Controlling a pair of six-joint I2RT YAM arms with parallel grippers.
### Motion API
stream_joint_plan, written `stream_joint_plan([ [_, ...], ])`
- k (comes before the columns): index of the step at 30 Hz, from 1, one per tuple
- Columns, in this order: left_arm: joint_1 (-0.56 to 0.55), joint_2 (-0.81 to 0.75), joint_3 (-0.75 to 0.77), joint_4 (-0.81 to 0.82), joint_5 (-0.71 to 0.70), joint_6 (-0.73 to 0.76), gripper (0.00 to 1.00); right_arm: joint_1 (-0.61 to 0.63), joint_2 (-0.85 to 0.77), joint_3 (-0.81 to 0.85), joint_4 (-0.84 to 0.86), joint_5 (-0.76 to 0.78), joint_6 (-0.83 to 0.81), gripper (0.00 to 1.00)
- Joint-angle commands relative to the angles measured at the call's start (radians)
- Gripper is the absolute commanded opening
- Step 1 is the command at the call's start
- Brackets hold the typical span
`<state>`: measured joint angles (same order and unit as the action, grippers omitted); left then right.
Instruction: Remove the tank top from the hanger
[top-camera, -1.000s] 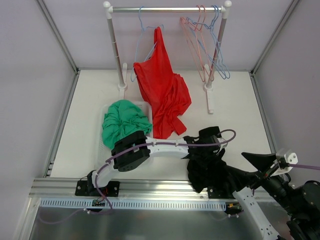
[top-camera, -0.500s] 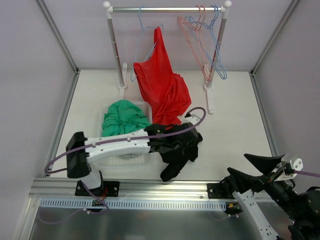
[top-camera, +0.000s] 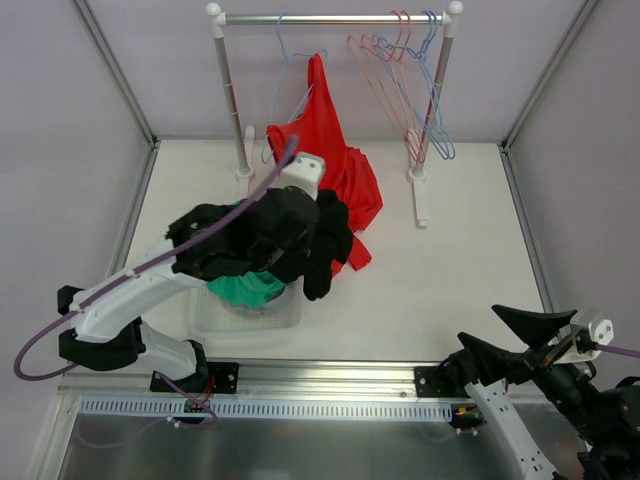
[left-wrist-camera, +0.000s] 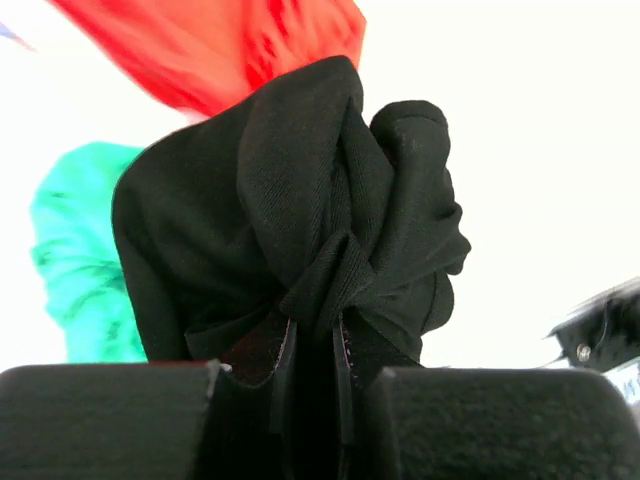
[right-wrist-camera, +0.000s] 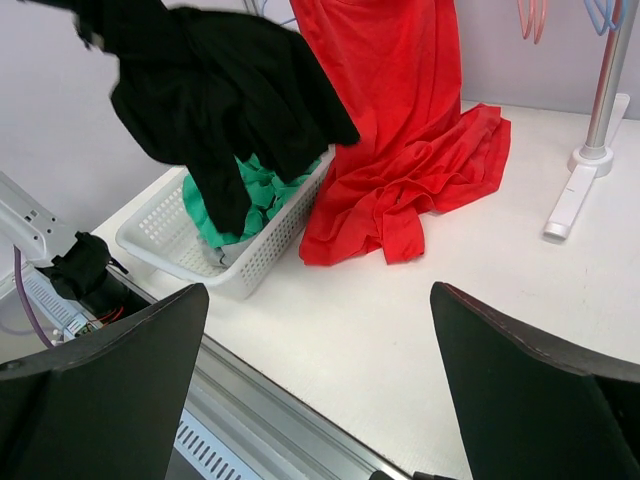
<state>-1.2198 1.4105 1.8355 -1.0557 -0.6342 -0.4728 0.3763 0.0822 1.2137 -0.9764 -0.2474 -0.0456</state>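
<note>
Moved: black tank top (top-camera: 270, 235), swung from right of basket (top-camera: 250, 318) to above it. Left gripper (left-wrist-camera: 312, 365) jaws clamped on its bunched fabric. Right gripper (right-wrist-camera: 320, 330) jaws apart, empty. Likely light, limp; hold gathered folds.

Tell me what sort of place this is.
Probably a robotics lab test cell for garment handling: a white table fenced by aluminium framing, a clothes rack with wire hangers, and a white laundry basket.

White table (top-camera: 455, 265) carries basket (top-camera: 250, 316), rack (top-camera: 420, 203), pooled red tank top (top-camera: 358, 198).
</note>
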Motion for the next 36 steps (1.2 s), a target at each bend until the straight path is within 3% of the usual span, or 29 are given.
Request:
stream_joint_plan([
  [1, 0.077, -0.08, 0.105, -0.168, -0.111, -0.015, 0.0, -0.005, 0.011, 0.012, 0.054, 0.002, 0.007, 0.99],
  [11, 0.364, -0.186, -0.168, -0.167, -0.044, -0.078, 0.0, -0.004, 0.019, -0.003, 0.096, -0.015, 0.024, 0.99],
  [16, 0.422, -0.238, -0.341, -0.096, 0.01, -0.099, 0.0, -0.004, 0.018, -0.011, 0.102, -0.02, 0.033, 1.0],
  [22, 0.497, -0.292, -0.62, 0.123, 0.16, -0.081, 0.0, -0.005, 0.011, -0.032, 0.119, -0.033, 0.043, 0.99],
  [31, 0.598, -0.191, -0.898, 0.37, 0.335, -0.09, 0.0, -0.004, 0.016, -0.069, 0.157, -0.065, 0.087, 0.99],
  [36, 0.599, -0.117, -1.008, 0.437, 0.373, -0.151, 0.0, -0.004, 0.011, -0.095, 0.168, -0.073, 0.096, 0.99],
])
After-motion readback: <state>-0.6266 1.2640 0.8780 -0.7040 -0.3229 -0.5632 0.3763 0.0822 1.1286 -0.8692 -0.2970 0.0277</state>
